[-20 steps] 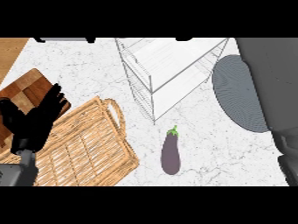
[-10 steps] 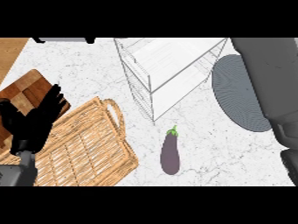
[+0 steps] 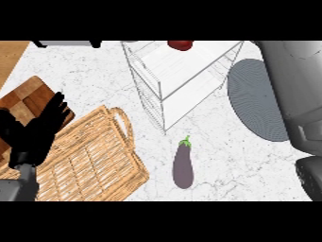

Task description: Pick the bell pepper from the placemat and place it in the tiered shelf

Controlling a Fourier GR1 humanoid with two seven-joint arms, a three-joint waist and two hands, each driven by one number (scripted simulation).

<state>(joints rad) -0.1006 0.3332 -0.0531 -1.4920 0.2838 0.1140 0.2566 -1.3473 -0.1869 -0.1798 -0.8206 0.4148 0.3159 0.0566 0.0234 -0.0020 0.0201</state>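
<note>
Bell pepper [image 3: 181, 45] at tiered shelf [image 3: 191, 71], eggplant [image 3: 183, 165]

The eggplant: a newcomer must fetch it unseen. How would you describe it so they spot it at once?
Find the white wire tiered shelf at the far side of the counter. Just in front of it, between the wicker basket and the grey placemat, lies the eggplant. It alone is long and dark purple, its green stem toward the shelf.

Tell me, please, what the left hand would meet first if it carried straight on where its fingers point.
Probably nothing soon: past the left hand lies bare counter, then a grey object at the top edge. Its height is unclear.
</note>
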